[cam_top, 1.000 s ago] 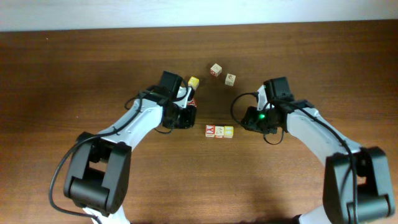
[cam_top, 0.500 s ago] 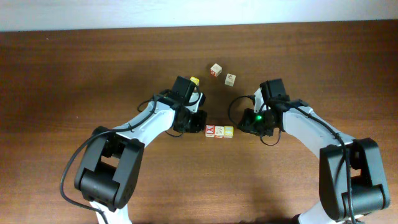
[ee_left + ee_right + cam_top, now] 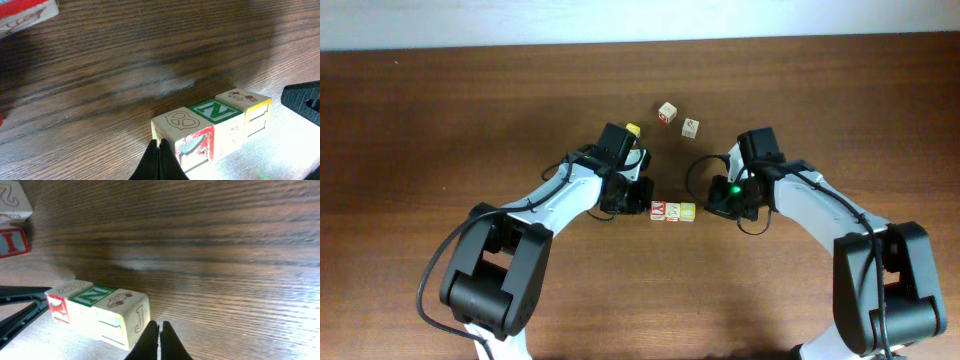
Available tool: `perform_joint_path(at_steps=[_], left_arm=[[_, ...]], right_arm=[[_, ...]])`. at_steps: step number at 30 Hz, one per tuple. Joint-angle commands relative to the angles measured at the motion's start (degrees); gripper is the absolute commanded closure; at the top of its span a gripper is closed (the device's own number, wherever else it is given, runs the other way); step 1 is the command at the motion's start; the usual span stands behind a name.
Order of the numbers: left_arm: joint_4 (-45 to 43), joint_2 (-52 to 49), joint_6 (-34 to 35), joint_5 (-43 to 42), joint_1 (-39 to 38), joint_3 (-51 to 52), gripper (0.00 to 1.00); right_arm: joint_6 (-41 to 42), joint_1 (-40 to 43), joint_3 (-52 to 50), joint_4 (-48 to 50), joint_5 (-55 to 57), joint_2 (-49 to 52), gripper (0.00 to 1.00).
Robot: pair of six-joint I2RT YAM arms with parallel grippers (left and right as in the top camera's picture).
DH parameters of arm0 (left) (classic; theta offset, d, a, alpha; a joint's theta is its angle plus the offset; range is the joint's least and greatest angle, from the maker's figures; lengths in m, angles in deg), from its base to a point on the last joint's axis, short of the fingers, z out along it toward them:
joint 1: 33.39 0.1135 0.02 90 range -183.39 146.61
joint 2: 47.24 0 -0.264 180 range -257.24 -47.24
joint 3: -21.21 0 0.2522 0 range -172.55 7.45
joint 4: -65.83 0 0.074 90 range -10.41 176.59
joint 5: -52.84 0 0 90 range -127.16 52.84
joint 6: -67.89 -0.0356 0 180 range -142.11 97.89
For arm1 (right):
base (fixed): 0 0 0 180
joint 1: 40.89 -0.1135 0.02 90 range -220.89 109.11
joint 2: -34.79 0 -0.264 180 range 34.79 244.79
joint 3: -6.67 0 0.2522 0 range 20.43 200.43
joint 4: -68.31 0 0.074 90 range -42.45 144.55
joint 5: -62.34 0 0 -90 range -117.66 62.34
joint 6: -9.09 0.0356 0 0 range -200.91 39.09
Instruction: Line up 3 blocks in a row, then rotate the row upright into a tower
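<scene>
Three blocks in a row between two closed grippers.
The blocks (image 3: 673, 211) lie touching side by side on the wooden table (image 3: 470, 120), with the pale yellow one at the end nearer the right gripper (image 3: 159, 332). That gripper is closed and empty just beside it, and the left gripper (image 3: 159, 156), fingers together and also empty, is at the opposite end.

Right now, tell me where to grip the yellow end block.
Probably from above, pinching its near and far faces: the yellow block touches the middle block on one side, and the shut right hand crowds the other.
</scene>
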Motion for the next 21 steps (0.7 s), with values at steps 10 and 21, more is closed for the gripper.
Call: perform_joint_path(at_steps=[10,21], left_arm=[[0.3,-0.5,0.1,-1.0,-0.3,-0.1,1.0],[0.3,-0.5,-0.3,-1.0,-0.3,-0.1,1.0]], right_arm=[[1.7,-4.2,-0.3,0.0,-0.9,1.4,0.95],[-2.1,-4.2,0.2,1.7,-5.0,2.5,0.96]])
